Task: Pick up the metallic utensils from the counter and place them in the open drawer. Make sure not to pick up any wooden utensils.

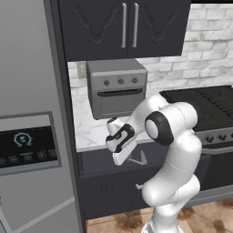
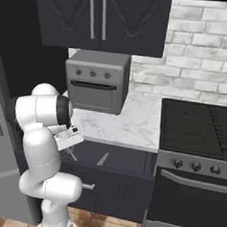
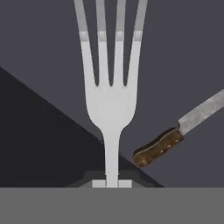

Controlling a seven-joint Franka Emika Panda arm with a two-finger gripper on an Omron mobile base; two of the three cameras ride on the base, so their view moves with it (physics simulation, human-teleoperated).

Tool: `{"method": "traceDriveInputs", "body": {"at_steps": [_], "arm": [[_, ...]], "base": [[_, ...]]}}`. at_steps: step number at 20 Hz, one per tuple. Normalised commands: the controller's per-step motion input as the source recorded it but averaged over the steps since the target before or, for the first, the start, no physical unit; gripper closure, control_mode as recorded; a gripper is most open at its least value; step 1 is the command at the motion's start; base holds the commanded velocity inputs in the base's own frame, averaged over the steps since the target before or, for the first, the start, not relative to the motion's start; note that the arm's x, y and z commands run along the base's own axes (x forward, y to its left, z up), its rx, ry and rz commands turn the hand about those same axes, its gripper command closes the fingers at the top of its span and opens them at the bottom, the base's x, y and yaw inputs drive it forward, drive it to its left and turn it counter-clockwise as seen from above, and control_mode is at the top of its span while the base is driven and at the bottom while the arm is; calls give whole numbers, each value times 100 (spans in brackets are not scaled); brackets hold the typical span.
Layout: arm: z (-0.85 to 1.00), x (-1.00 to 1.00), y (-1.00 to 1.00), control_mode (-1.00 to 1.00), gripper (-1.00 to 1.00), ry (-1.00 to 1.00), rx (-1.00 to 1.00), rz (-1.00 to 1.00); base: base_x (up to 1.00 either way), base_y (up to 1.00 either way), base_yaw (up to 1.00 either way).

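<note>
Kitchen, dark drawer (image 2: 126, 159) open under marble counter (image 2: 129, 126) | gripper (image 3: 112, 183) clamped on fork (image 3: 111, 105) handle, tines pointing sideways over drawer, likely for release | knife (image 3: 175, 138) already lies inside, beside fork.

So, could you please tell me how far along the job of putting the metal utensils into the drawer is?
Done: the slim knife with silver blade and brown handle already lies in the open dark charcoal drawer. In hand: the gripper is shut on the small silver fork, held over the drawer. Left: lower the fork, release it and withdraw.
</note>
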Motion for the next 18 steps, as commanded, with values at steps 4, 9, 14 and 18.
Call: {"method": "traceDriveInputs", "body": {"at_steps": [4, 9, 14, 18], "arm": [[2, 0, 0, -100, 100, -7, 3, 16], [-3, 5, 0, -100, 100, -5, 0, 14], [-2, 15, 0, -100, 100, -13, 0, 4], [0, 18, 0, -100, 100, -10, 0, 0]], "base": [[0, 0, 0], [0, 0, 0], [0, 0, 0], [0, 0, 0]]}}
